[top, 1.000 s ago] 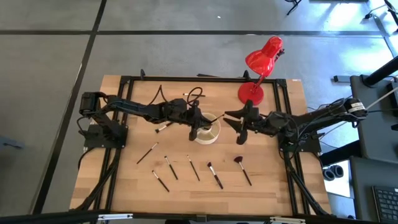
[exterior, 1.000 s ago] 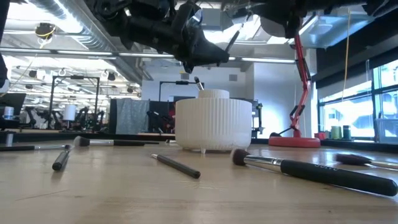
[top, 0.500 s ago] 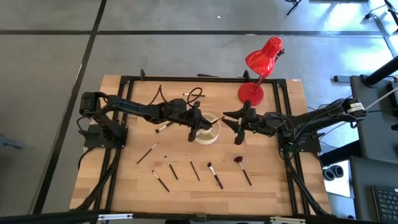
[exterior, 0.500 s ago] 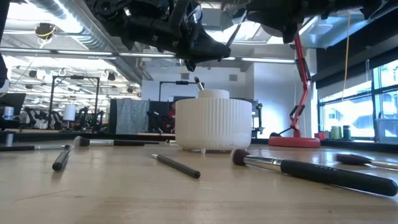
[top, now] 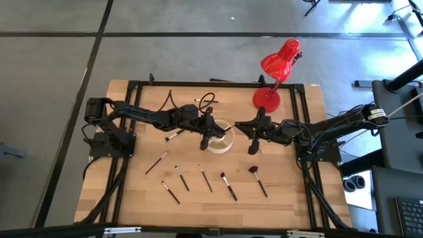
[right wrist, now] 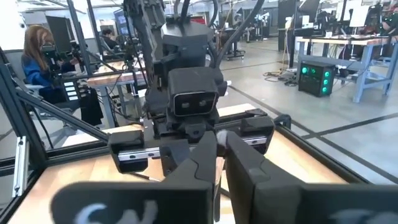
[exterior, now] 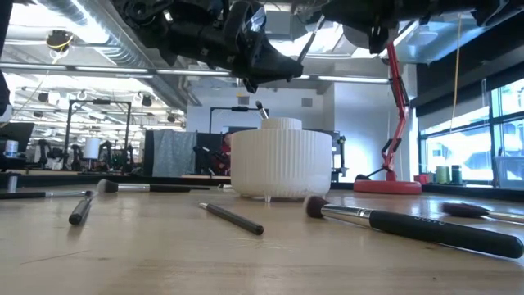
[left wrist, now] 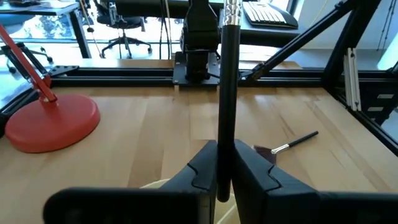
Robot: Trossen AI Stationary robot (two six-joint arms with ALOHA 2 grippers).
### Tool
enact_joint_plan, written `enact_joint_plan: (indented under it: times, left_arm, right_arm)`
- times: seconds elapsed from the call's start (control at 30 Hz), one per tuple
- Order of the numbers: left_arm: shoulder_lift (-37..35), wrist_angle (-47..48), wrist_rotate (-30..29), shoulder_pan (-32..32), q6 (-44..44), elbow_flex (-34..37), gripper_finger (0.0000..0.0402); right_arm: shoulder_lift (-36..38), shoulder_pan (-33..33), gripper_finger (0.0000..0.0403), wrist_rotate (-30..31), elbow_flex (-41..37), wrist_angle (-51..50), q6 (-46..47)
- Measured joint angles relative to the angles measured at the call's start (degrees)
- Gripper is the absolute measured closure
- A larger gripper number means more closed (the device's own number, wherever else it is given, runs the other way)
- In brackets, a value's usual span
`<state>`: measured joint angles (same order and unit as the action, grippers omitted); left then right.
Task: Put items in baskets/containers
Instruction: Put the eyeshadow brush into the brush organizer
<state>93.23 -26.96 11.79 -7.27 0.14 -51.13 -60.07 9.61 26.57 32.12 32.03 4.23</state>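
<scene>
Both arms are basically all matte black, chunky jointed segments with loose black cable loops trailing off them. The left arm (top: 149, 116) and right arm (top: 317, 129) sit on black bases. Fingers (left wrist: 202, 174) are dark, angular, notched plastic; probably a camera window on the wrist block.

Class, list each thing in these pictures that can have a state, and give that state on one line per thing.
Left gripper: shut on a brush, above the cup.
Brush: held upright.
Right gripper: shut on the same brush.
Organizer cup: upright, one brush inside.
Loose brushes: lying flat on table.
Red lamp: standing upright.
</scene>
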Motion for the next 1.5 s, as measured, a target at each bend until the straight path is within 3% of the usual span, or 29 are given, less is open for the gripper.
enact_joint_plan:
  times: [0.17,0.33,0.6,0.87,0.97,1.23,1.4,1.5]
  left_arm:
    - [0.04,0.44,-0.28,0.02,1.04,0.02,0.0345]
    - [0.04,1.60,-1.26,-0.83,2.84,0.02,0.0306]
    - [-0.15,7.09,-3.67,-2.69,4.24,0.02,0.0230]
    - [-3.98,12.69,-1.49,-5.40,5.98,0.07,0.0186]
    - [-7.81,16.75,-4.97,-6.94,5.77,0.06,0.0179]
    - [-14.56,32.14,-22.05,-11.29,6.05,0.00,0.0189]
    - [-12.47,37.59,-24.87,-14.31,5.27,0.03,0.0201]
    - [-9.35,36.55,-25.78,-16.59,6.19,0.04,0.0208]
  right_arm:
    - [0.00,0.00,0.0386,0.67,0.00,0.15,-1.26]
    - [0.00,-0.56,0.0386,5.96,0.00,-1.71,-2.40]
    - [0.00,-3.33,0.0386,5.09,0.11,-2.92,-1.10]
    - [-3.10,-5.81,0.0386,0.52,7.22,-15.83,2.85]
    - [-5.79,-5.79,0.0386,-0.70,10.04,-18.27,2.87]
    - [-15.33,-6.21,0.0386,-2.75,16.19,-22.37,2.66]
    - [-21.40,-6.60,0.0386,-2.82,19.72,-24.84,3.14]
    - [-23.71,-7.10,0.0359,-5.64,21.34,-25.21,4.57]
